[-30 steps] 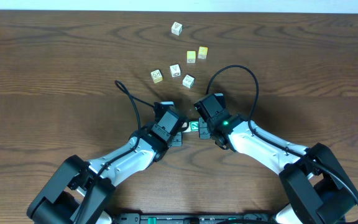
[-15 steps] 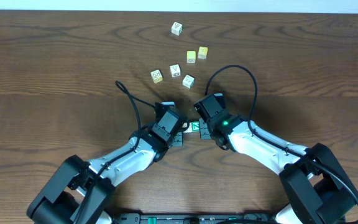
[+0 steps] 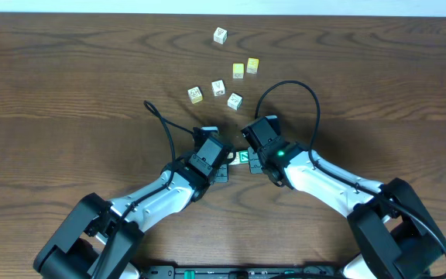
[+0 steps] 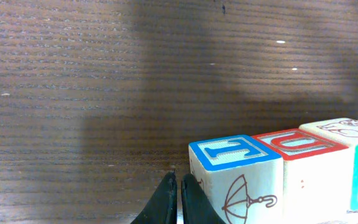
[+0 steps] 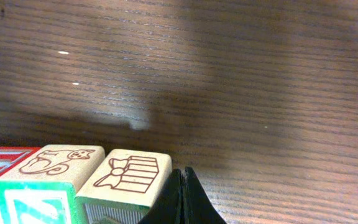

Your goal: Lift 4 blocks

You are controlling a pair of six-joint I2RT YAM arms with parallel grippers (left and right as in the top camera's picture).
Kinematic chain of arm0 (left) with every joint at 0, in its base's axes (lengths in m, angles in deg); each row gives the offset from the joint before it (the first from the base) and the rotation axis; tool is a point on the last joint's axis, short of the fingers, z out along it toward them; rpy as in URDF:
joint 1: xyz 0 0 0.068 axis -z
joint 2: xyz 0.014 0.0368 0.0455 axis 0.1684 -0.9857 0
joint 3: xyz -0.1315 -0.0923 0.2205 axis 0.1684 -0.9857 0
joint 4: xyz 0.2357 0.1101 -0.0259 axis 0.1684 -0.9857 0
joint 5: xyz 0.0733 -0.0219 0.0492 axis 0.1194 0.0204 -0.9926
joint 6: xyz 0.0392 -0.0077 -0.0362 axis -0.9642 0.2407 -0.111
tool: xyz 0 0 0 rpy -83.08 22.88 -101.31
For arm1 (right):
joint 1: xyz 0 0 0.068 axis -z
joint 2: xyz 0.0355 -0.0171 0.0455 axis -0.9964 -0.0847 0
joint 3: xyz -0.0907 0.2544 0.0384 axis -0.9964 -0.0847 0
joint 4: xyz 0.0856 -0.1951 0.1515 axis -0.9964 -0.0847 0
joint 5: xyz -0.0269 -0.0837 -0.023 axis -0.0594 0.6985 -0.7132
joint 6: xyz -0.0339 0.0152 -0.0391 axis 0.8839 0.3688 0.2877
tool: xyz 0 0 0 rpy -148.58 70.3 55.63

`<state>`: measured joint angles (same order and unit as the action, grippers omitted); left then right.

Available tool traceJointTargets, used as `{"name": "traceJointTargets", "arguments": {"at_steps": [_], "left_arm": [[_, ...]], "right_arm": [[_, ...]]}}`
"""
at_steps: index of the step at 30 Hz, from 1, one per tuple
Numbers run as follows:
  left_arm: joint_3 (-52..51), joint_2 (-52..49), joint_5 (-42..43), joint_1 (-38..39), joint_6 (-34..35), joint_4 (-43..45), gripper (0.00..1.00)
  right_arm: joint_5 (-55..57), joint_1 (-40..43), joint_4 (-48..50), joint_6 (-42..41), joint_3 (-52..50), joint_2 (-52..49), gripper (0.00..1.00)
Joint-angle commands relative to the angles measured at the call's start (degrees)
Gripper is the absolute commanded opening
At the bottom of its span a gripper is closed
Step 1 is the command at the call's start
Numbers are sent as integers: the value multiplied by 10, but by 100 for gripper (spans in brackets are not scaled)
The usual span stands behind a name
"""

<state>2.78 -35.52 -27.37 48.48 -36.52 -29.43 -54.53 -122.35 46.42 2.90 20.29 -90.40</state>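
A short row of blocks (image 3: 241,158) sits between my two grippers at the table's middle; from above a green face with a white N and part of a pale block show. In the left wrist view the row starts with a blue-edged block (image 4: 235,177) bearing an umbrella, then a red-edged one (image 4: 306,162) and a cream one (image 4: 347,130). My left gripper (image 4: 179,190) is shut, its tip against the blue-edged block's side. In the right wrist view a gift-print block (image 5: 126,174) ends the row, beside a green-sided cat-print block (image 5: 55,160) and then a red-edged block. My right gripper (image 5: 183,183) is shut, pressed against the gift-print block.
Several loose cubes lie farther back: a white one (image 3: 220,35), two yellow ones (image 3: 238,70) (image 3: 252,65), and three pale ones (image 3: 196,94) (image 3: 218,87) (image 3: 235,101). Black cables loop above each wrist (image 3: 289,85) (image 3: 165,124).
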Motion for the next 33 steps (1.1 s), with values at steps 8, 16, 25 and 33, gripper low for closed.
{"name": "traceJointTargets", "arguments": {"at_steps": [8, 16, 25, 33], "left_arm": [[37, 5, 117, 32, -5, 33, 7], [37, 5, 117, 32, -6, 33, 7], [37, 5, 117, 32, -6, 33, 17], [37, 5, 117, 32, -6, 33, 33]], "right_arm": [[-152, -49, 47, -2, 27, -33, 1], [-152, -49, 45, -3, 27, -33, 4], [-152, -49, 45, -3, 27, -33, 8], [-152, -49, 45, -3, 27, -33, 9]]}}
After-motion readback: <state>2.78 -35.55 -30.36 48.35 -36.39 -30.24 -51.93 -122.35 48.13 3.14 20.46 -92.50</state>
